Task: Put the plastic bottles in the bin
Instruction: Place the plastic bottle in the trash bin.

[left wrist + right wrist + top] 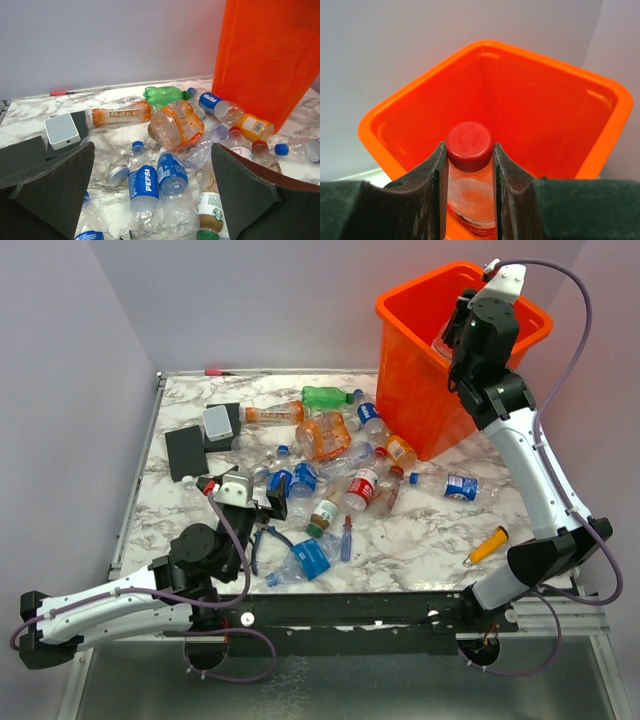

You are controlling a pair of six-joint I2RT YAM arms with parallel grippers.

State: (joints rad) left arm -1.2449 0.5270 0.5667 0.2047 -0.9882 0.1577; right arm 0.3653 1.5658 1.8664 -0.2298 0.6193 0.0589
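1 bottle (470, 192) clamped in right gripper (468, 150), aimed base-first, apparently into bin (545, 100).

1. "PEPSI", white on blue label: clear bottle (143, 186) in the pile.
2. "PEPSI" again: second bottle (216, 104), farther back.
3. On the red-capped bottle (469, 145): embossed cap lettering, possibly a brand; illegible.

Plastic bottles (325, 433) — many, lying jumbled mid-table; one clear red-capped bottle (469, 165) upright over the orange bin (408, 390).

White-and-black arms (110, 605), purple cables (588, 340)
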